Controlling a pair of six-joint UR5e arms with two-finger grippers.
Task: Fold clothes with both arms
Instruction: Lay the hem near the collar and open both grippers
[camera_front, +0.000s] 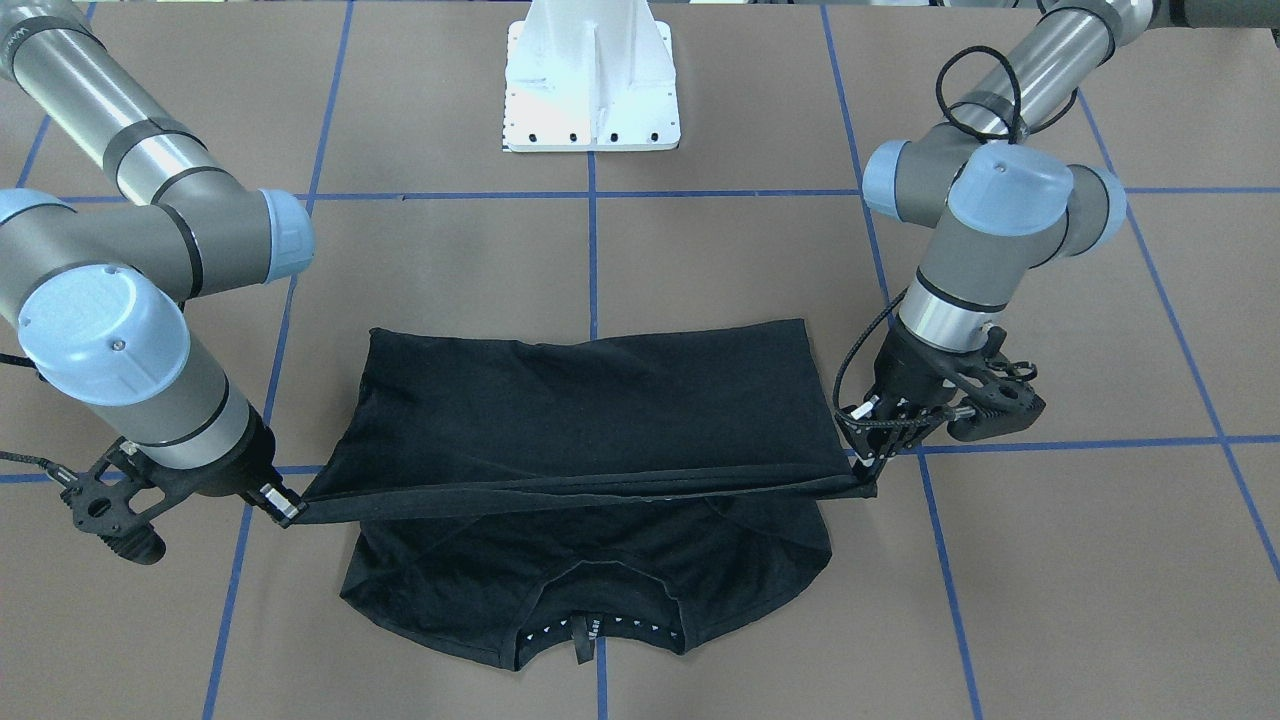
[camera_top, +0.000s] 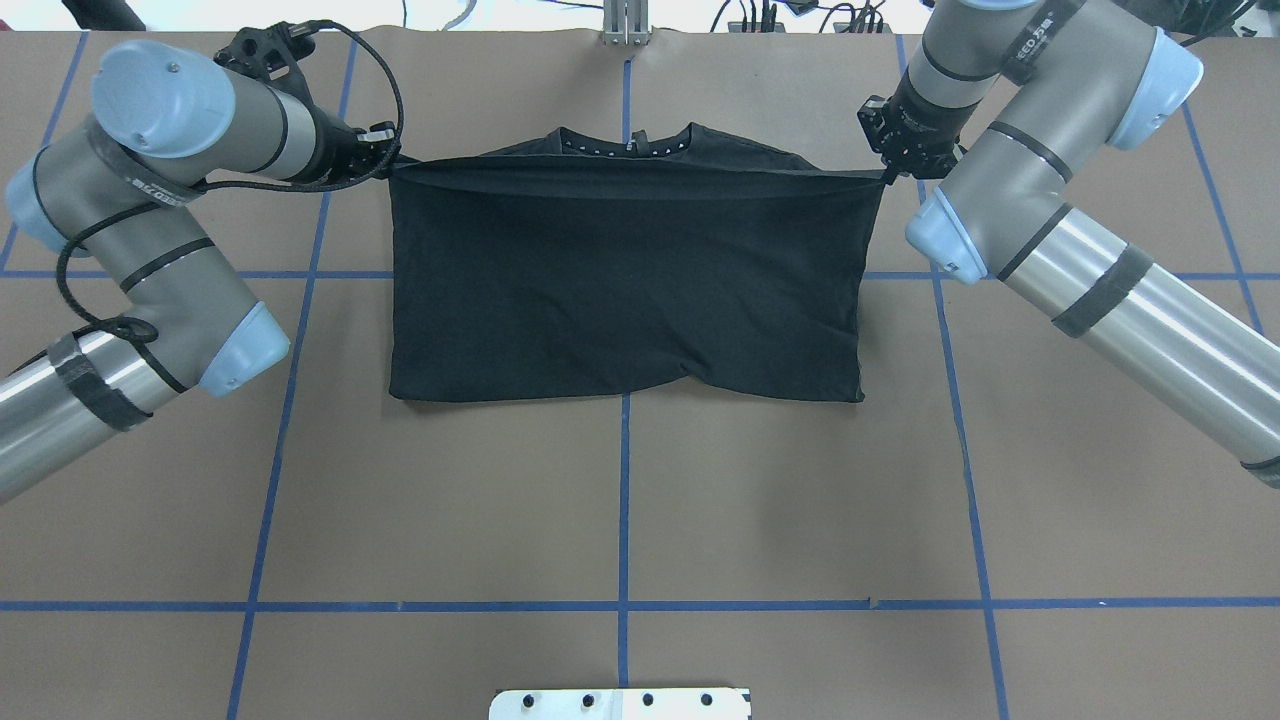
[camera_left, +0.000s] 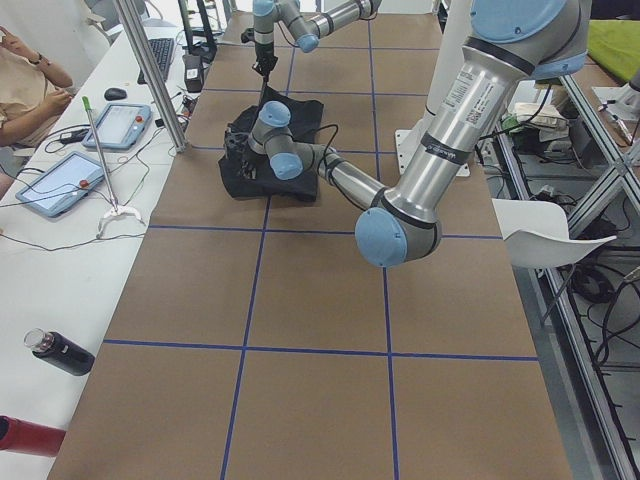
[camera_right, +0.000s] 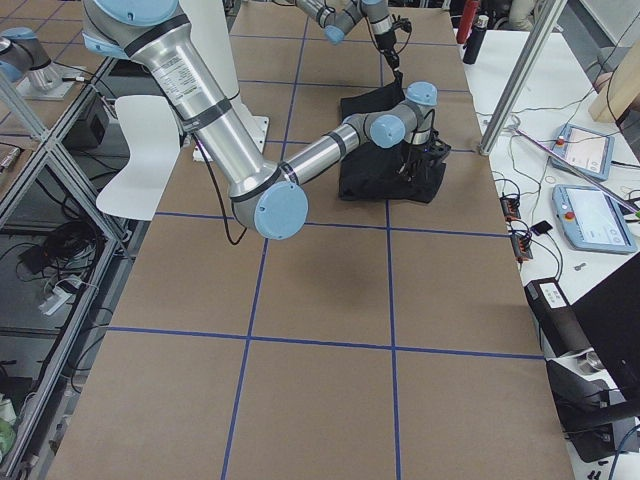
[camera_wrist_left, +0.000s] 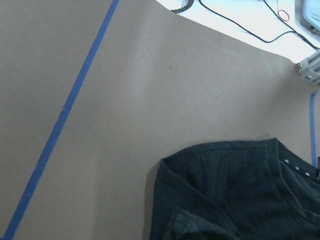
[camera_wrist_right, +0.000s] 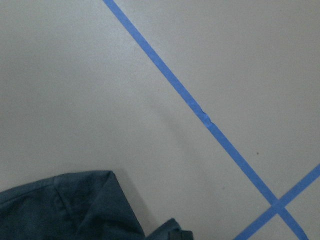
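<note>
Left to right in the overhead view: the left gripper (camera_top: 385, 160) pinches 1 hem corner of the T-shirt (camera_top: 625, 285). The shirt lies mid-table with its hem stretched taut just short of the collar (camera_top: 628, 146); the right gripper (camera_top: 888, 172) pinches the other corner. This looks like the bottom-to-top fold, nearly finished. Next, both arms should lower together, lay the hem over the collar, then open.
</note>
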